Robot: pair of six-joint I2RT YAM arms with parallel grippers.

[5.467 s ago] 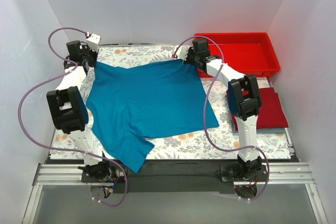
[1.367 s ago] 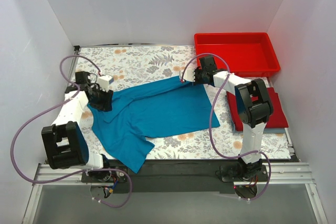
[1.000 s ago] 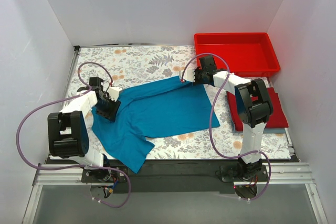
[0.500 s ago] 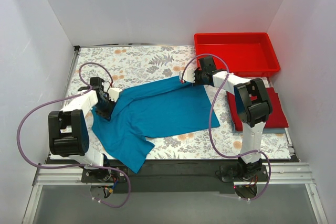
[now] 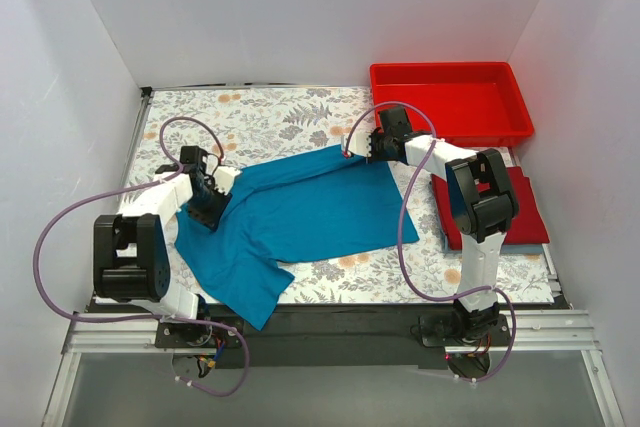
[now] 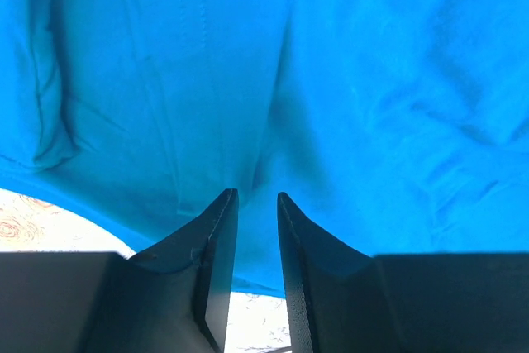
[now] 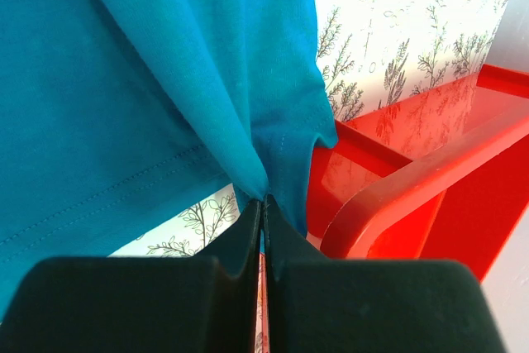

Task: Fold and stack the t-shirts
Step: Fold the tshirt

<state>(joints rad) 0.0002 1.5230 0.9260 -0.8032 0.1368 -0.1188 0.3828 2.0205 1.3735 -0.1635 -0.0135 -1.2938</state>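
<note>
Draping floral table (image 5: 270, 117), white walls (image 5: 300, 17): teal t-shirt (image 5: 300, 207), right end effector (image 7: 263, 201) clamping; left end effector (image 6: 256, 197) parted.

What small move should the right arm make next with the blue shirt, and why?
Probably open the right gripper and let go of the blue shirt. Its jaws are shut on the shirt's corner beside the red tray, which bunches the cloth there, while the left gripper hovers with its jaws slightly apart over cloth that lies nearly flat.
</note>
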